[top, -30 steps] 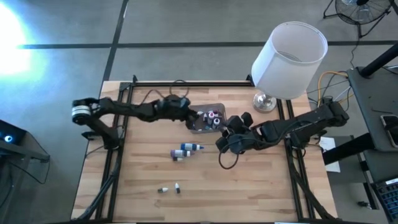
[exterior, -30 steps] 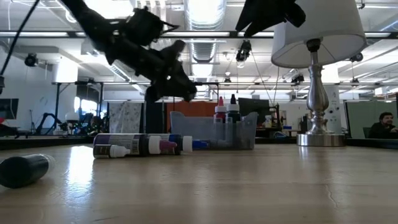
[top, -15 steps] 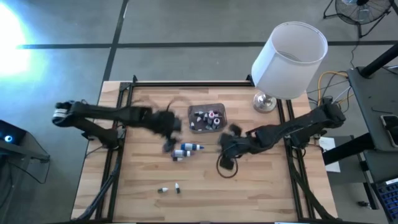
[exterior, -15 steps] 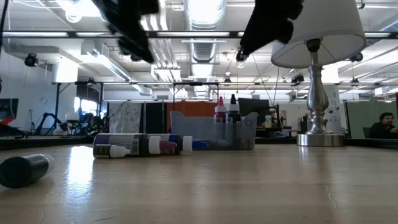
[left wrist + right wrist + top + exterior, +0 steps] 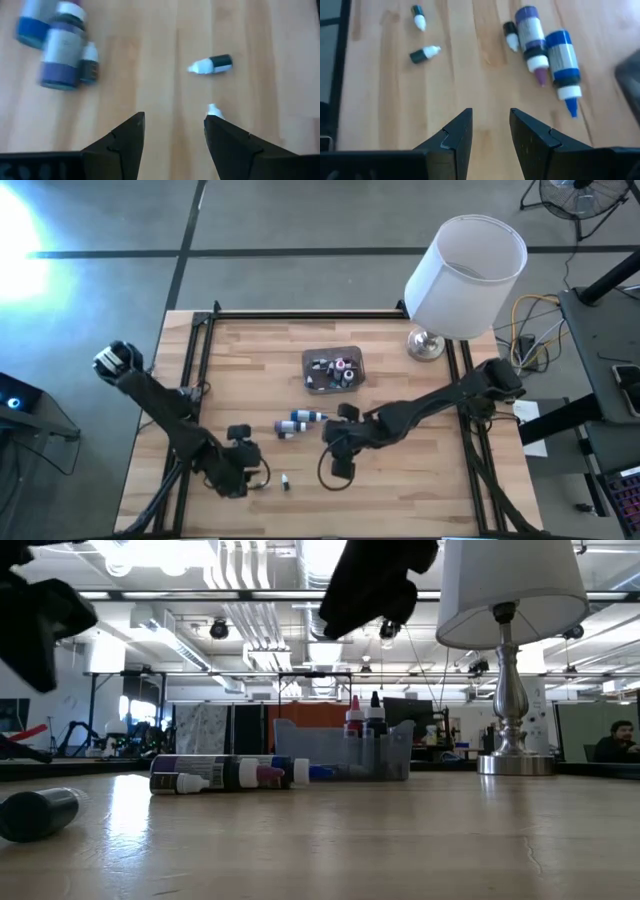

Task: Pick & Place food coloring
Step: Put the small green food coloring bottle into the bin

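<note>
Several food coloring bottles stand in the grey tub at mid-table. Three more lie on their sides just nearer, a blue-capped one and a purple one among them. Two tiny black bottles with white tips lie close to the near edge; one shows from above. My left gripper hovers open just left of these, a white tip beside one finger. My right gripper hangs open above the table, right of the lying bottles.
A lamp with a white shade stands on its metal foot at the far right corner. A dark bottle lies close to the low camera. Black rails run along the table's left and right sides. Bare wood lies toward the near right.
My left gripper has swung away from the tub toward the table's near left, down to the two tiny bottles. My right gripper has moved from beside the tub toward the near edge and leftward. The bottles and tub have stayed put.
</note>
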`<state>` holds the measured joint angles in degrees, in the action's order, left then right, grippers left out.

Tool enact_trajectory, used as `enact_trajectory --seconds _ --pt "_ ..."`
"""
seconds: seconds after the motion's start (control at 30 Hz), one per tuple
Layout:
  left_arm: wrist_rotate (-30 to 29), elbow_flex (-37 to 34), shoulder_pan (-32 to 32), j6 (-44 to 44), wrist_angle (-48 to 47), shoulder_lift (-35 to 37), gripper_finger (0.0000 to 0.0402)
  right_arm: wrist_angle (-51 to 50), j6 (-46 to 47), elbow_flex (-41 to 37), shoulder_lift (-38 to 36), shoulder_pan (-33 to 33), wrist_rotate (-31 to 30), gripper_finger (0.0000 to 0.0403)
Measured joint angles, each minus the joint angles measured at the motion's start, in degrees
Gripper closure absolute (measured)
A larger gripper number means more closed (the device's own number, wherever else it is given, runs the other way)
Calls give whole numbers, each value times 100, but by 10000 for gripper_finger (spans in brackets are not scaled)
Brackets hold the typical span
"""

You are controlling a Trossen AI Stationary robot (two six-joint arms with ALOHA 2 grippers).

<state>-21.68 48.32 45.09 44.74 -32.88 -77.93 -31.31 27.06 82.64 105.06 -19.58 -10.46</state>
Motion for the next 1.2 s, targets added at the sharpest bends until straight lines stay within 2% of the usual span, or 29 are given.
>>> enact_trajectory --seconds 0.1,0.23,0.43,0.6,0.7,0.97,1.2 --pt "-3 78 200 183 396 -347 220 -241 387 125 71 -111 -59 280" --pt "7 233 351 281 598 -884 220 -760 939 131 74 -395 -440 280" --pt "10 772 291 503 423 -1609 220 -1206 1256 125 43 -796 -619 280" --pt "281 1041 180 760 85 -2018 220 -1262 1199 67 32 -994 -837 280" --pt "365 1048 84 795 25 -2103 220 -1335 1324 52 31 -1082 -1066 280" --pt "1127 1053 -191 939 186 -2199 226 -1469 1309 33 33 -1195 -1379 280" --pt "1131 1053 -201 945 72 -2203 274 -1678 1670 -226 18 -1246 -1731 280"
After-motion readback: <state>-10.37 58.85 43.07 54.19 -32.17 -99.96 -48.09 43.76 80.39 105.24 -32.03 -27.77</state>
